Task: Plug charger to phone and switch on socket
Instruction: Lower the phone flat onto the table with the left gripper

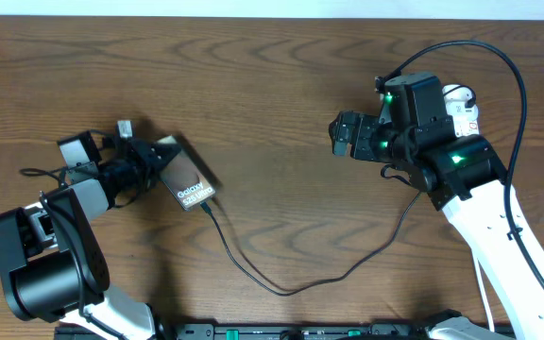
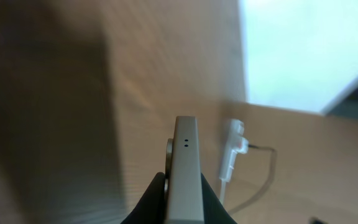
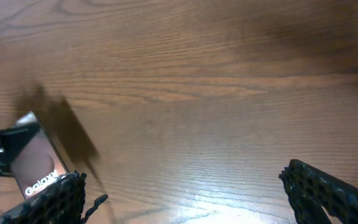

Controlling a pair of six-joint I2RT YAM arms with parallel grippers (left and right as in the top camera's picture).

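Observation:
The phone (image 1: 189, 185), dark with white "Galaxy" lettering, is lifted at the left and tilted, with my left gripper (image 1: 166, 166) shut on it. In the left wrist view the phone (image 2: 185, 163) shows edge-on between the black fingers (image 2: 156, 200). The charger (image 1: 281, 289), a thin black cable, runs from the phone's lower end across the table towards the right arm. The socket (image 2: 231, 151) is a white strip lying far off; overhead only a white bit of the socket (image 1: 463, 100) shows behind the right arm. My right gripper (image 1: 338, 134) hangs open and empty over bare wood, well right of the phone (image 3: 35, 157).
A dark base rail (image 1: 300, 332) runs along the table's near edge. The right arm's own black cable (image 1: 499, 57) loops above it. A pale wall (image 2: 303, 50) lies beyond the table's far edge.

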